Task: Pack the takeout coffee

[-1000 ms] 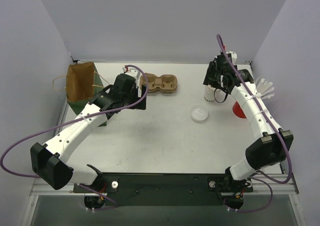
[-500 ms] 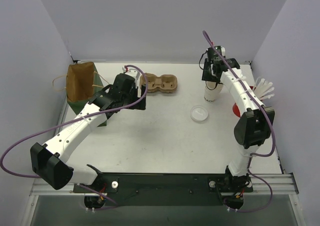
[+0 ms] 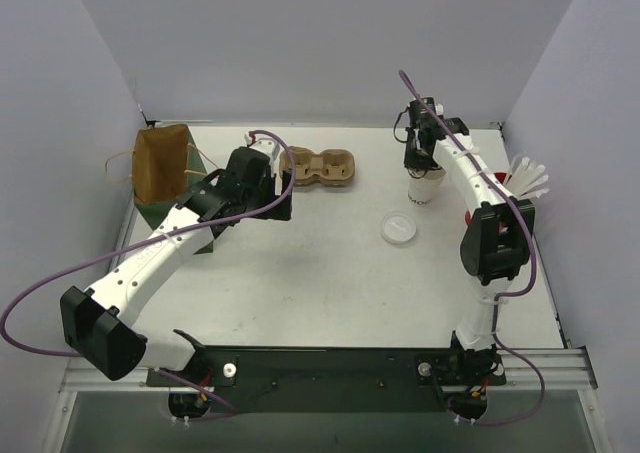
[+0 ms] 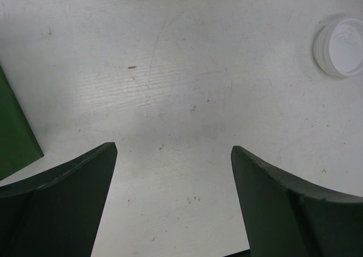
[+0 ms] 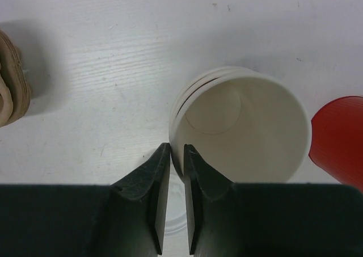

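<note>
Right gripper (image 5: 176, 150) pinches the thin rim of the round white paper cup (image 5: 244, 126) (smooth, lidless); left gripper (image 4: 173, 148) gapes wide.

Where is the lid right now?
In the top view the lid lies flat on the table, right of centre, just nearside of the white cup and apart from it.

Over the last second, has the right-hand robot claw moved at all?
Yes. The right gripper shifted left, toward the brown cardboard cup carrier, and now pinches the rim of the small white paper cup.
</note>
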You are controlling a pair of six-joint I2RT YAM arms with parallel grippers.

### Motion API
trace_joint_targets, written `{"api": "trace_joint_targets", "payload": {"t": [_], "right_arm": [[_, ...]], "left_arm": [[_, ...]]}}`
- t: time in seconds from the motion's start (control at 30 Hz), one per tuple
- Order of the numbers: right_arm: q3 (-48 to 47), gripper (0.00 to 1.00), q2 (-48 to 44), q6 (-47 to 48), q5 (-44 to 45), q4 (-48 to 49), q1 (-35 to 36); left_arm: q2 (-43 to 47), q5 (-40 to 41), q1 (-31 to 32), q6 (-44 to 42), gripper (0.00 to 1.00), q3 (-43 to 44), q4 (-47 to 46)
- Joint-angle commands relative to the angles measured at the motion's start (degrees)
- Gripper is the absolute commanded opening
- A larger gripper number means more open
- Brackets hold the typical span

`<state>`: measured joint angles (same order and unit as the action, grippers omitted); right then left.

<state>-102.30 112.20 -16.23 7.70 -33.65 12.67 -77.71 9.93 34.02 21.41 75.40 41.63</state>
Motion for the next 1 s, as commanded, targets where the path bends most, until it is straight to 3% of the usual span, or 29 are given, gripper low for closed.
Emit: {"api": "trace_joint_targets", "payload": {"t": [0.0, 0.1, 0.47, 0.97], "right_arm": [[-2.1, 0.09, -0.1, -0.3, 2.0, -1.2, -0.4], [-2.1, 0.0, -0.1, -0.3, 3.1, -1.3, -0.4], [-6.3, 0.0, -0.7, 2.4, 12.5, -5.4, 2.3], [-14.1, 0.0, -4.0, 5.2, 16.5, -10.5, 3.7]], "left_arm": [[0.6, -0.1, -0.4, -1.1, 0.93, 2.7, 0.2], [0.5, -0.1, -0.4, -1.0, 0.93, 2.7, 0.3], [0.5, -0.3, -0.4, -1.0, 0.93, 2.7, 0.5], [0.4, 0.0, -0.4, -0.9, 0.93, 2.6, 0.4]]}}
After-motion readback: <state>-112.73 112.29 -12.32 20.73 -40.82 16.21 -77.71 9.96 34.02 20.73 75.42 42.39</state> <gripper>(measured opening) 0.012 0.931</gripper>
